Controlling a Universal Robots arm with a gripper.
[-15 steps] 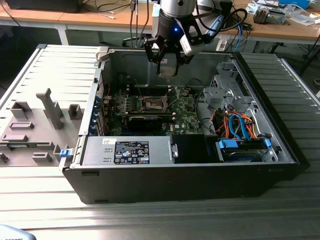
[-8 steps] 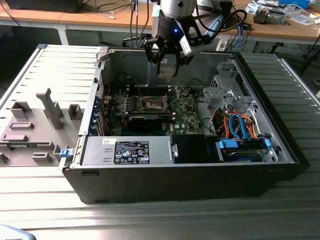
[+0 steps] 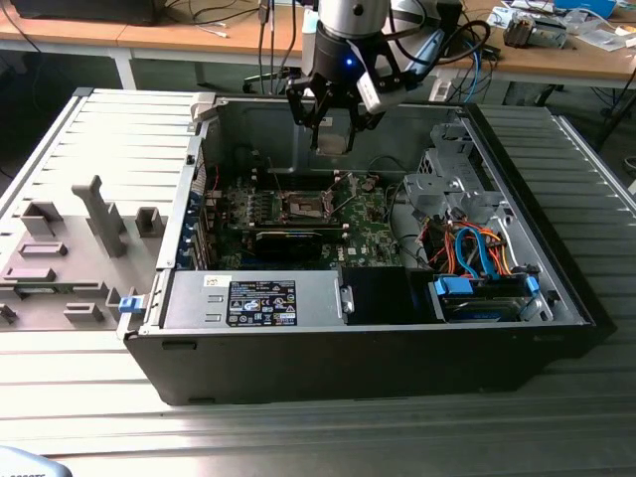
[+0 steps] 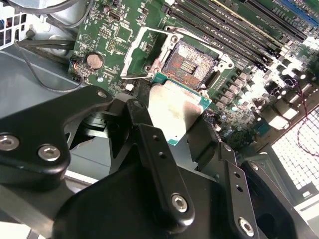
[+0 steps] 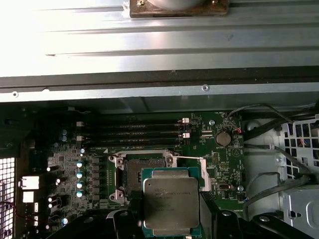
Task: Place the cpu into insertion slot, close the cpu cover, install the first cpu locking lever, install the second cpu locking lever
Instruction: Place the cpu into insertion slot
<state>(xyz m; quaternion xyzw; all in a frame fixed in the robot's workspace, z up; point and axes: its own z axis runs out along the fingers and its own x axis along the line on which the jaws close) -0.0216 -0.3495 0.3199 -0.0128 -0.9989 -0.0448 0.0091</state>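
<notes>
My gripper (image 3: 334,134) hangs inside the open computer case, above the green board, and is shut on the cpu (image 3: 336,140). In both wrist views the cpu (image 5: 171,201) (image 4: 175,107) is a flat grey-beige square clamped between the black fingers (image 4: 144,132). It is held above and just beside the insertion slot (image 5: 144,172) (image 4: 192,62), apart from it. The slot's dark centre lies bare (image 3: 303,207). The silvery cpu cover (image 4: 138,52) stands swung open at the slot's side. A thin locking lever (image 5: 188,158) sticks out along the slot's edge.
The case walls (image 3: 214,149) ring the board. Black memory slots (image 5: 132,130) run beside the socket, near a coin battery (image 5: 223,138). A drive cage with blue and orange cables (image 3: 477,248) is at the exterior view's right. Grey fixtures (image 3: 99,214) stand left of the case.
</notes>
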